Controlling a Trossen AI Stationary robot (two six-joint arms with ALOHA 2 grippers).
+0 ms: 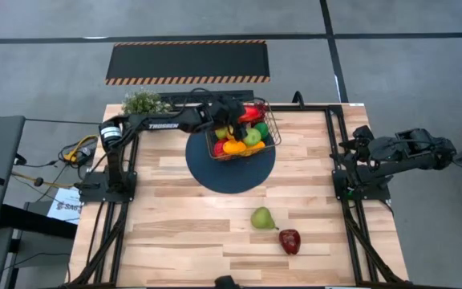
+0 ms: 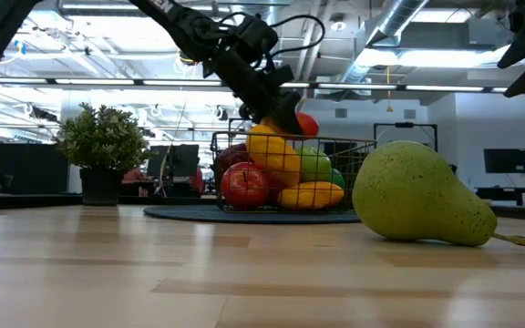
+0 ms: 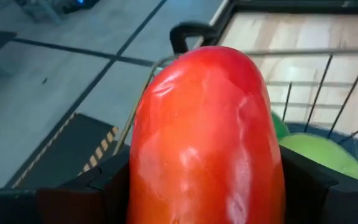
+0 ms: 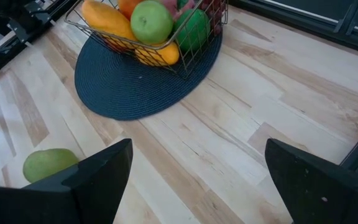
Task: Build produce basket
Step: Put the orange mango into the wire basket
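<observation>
The gold wire basket (image 1: 268, 128) stands on a dark blue round mat (image 1: 231, 172) at the far middle of the table and holds several pieces of produce, among them a red apple (image 2: 246, 185) and a yellow mango (image 2: 310, 194). My left gripper (image 1: 241, 115) is over the basket's far side, shut on a red pepper (image 3: 207, 137). A green pear (image 1: 263, 217) and a red apple (image 1: 289, 241) lie on the bare table nearer the front. My right gripper (image 4: 197, 180) is open and empty, raised at the table's right edge. My left gripper pinches the red pepper between its two fingers (image 3: 98, 186), one on each of its sides (image 3: 143, 180). The fingers slant down from the table's left (image 2: 276, 105). The pepper (image 2: 306, 123) sits at the basket's rim height above the other produce; whether it rests on them I cannot tell.
A green potted plant (image 1: 143, 102) stands at the table's far left corner. The wide wooden top (image 1: 175, 233) around the pear and apple is bare. The pear (image 2: 422, 196) looms close in the low view.
</observation>
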